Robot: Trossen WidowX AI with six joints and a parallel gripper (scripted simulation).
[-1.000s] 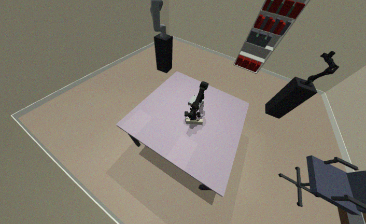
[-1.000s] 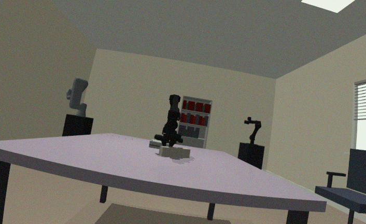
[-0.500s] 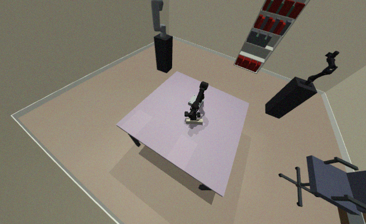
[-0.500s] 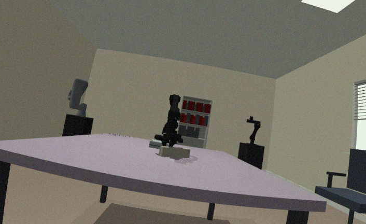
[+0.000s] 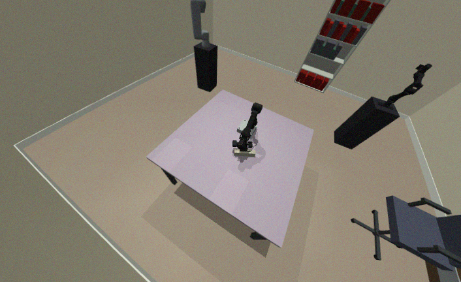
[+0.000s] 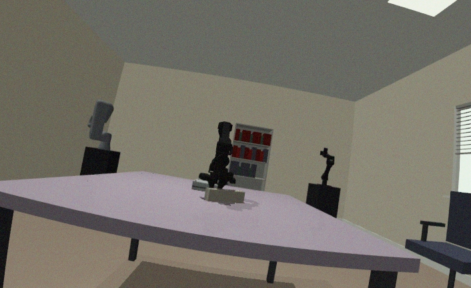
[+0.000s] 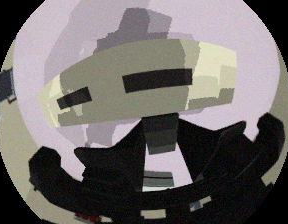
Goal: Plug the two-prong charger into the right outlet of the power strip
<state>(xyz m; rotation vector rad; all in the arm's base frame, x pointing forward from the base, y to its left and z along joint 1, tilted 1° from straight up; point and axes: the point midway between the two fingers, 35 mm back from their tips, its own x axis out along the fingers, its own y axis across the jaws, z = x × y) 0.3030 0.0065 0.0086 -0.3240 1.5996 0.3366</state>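
Listing what we find on the table [image 6: 122, 211]:

Item, gripper [image 7: 161, 163]: pointed straight down over the power strip [image 7: 138, 90], fingers pinching the charger [image 7: 161, 132]. We judge the vertical hold serves the shutter, which wants both prongs entering squarely.

Item, charger: a dark block between the fingers, just above or touching the strip's top face. We cannot tell whether the prongs are in.

Item, power strip: a pale bar lying flat near the table's middle, slots facing up.

Views compared: only the wrist view shows the strip's two dark slots and the charger. The exterior view gives the gripper [image 6: 217, 184] low over the strip [image 6: 224, 195]. The top view places the strip [image 5: 244, 151] under the gripper.
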